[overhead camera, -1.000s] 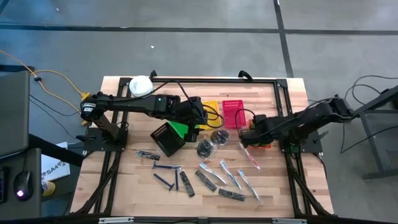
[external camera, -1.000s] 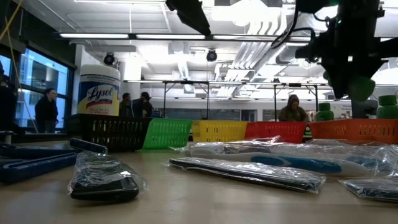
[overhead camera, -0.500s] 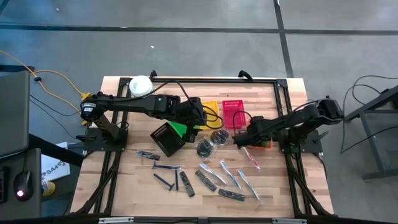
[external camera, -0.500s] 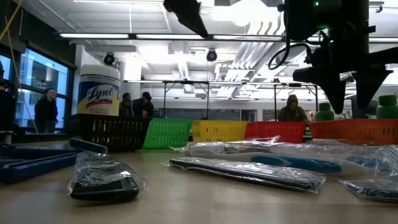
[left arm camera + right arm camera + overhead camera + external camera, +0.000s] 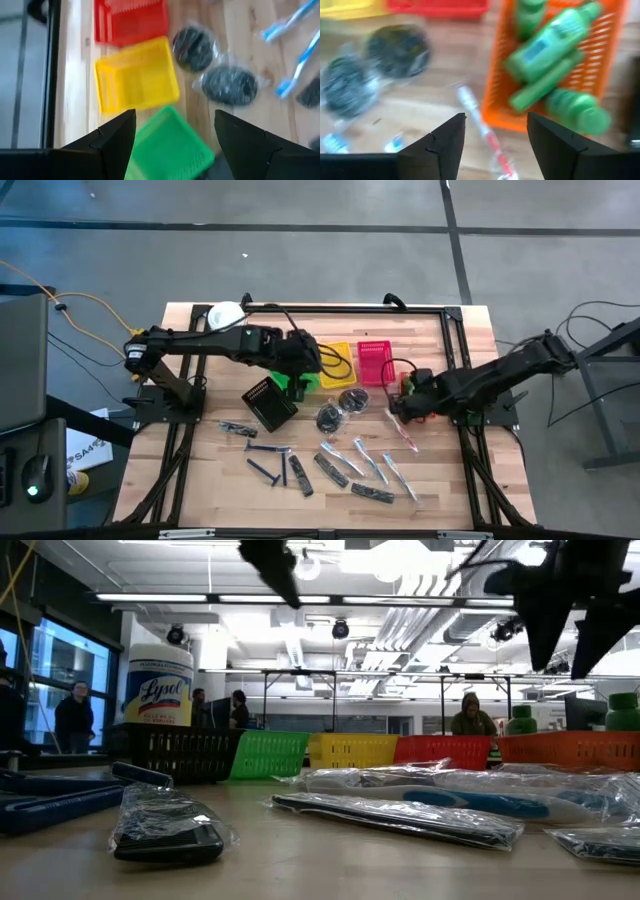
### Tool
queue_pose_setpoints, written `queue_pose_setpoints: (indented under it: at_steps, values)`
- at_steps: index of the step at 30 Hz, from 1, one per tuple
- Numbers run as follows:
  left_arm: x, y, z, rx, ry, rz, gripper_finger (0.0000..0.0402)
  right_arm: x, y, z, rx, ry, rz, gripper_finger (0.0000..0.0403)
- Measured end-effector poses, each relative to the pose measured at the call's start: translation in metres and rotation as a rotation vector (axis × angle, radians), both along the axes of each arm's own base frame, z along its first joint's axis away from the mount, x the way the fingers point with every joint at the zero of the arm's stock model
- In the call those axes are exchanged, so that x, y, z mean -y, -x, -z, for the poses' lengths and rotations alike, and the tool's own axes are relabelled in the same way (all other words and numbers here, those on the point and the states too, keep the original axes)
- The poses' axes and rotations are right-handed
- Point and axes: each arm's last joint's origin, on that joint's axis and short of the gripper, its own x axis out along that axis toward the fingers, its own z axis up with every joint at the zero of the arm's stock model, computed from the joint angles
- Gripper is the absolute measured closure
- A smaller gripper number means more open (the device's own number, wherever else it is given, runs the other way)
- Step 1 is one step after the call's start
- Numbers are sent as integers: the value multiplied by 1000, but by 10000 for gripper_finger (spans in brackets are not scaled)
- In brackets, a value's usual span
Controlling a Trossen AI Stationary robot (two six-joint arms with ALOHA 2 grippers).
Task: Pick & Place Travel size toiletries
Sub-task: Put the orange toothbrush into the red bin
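The right hand point(image 5: 495, 145) hovers with fingers spread and empty beside the orange basket point(image 5: 607, 65) of green bottles point(image 5: 550, 40); the left hand point(image 5: 172, 135), likewise spread, hangs above the green basket point(image 5: 170, 145).

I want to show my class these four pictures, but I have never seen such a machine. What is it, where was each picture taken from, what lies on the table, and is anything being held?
It is a robot with two dark arms at a wooden table. One picture looks straight down, one looks level across the table top, and two come from cameras on the wrists. The left end effector hangs open above the green basket, beside the yellow basket and red basket. The right end effector is open and empty near the orange basket, which holds green bottles. On the table lie bagged dark round pieces, blue razors, toothbrush packets and a white tub.
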Motion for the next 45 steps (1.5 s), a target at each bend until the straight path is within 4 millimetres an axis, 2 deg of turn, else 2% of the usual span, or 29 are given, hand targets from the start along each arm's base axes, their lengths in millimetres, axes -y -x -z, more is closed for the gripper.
queue_pose_setpoints:
  at_steps: [9, 12, 19, 27, 38, 45]
  values:
    - [-23, 26, -5, 2, 24, -103, 142, -35, -10, -2, 181, -73, -139, 213]
    - [-26, 33, -2, 24, 25, -116, 142, -46, -11, 3, 172, -122, -157, 213]
    - [-27, 45, -1, 81, 37, -112, 142, -68, -13, 23, 23, -240, -182, 213]
    - [-26, 46, -3, 99, 37, -89, 142, -76, -18, 57, -227, -261, -172, 213]
    - [-25, 46, -2, 88, 30, -49, 142, -82, -31, 91, -311, -205, -143, 213]
    - [-24, 46, -2, 88, 47, -29, 142, -81, -29, 97, -360, -179, -88, 213]
